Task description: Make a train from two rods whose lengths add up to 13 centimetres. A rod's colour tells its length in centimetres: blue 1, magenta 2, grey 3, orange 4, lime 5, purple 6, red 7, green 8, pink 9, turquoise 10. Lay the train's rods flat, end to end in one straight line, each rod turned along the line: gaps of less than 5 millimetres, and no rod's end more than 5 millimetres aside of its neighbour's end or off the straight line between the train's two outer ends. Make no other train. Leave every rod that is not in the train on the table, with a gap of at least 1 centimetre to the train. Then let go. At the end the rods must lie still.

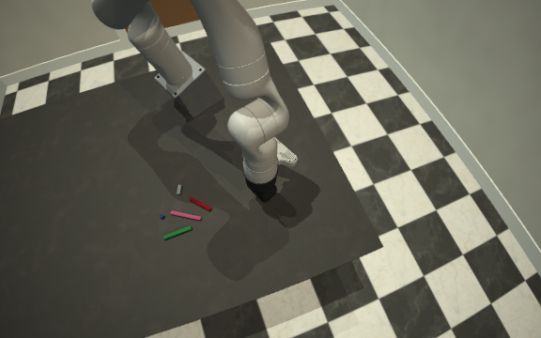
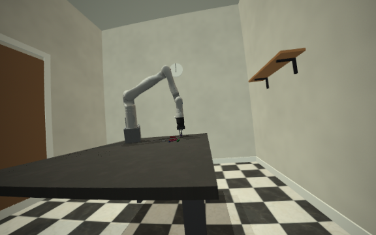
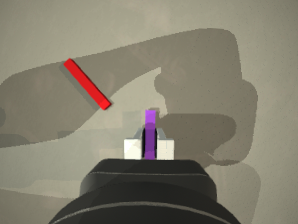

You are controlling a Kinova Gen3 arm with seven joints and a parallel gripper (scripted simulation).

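Observation:
My gripper [image 3: 150,138] is shut on a purple rod [image 3: 152,131] that sticks out forward between the fingers, just above the dark table. In the top view the gripper [image 1: 265,192] hangs low to the right of the other rods. A red rod [image 1: 200,204] lies to its left, and also shows in the wrist view [image 3: 87,84], ahead and to the left of the purple rod. A pink rod [image 1: 186,215], a green rod [image 1: 177,232], a short grey rod [image 1: 178,189] and a tiny blue rod [image 1: 162,217] lie further left.
The arm's base [image 1: 179,80] stands at the back of the table. The table's right edge [image 1: 346,188] is close to the gripper, with checkered floor beyond. In the exterior view the rods [image 2: 173,140] show as a small cluster near the gripper [image 2: 181,132].

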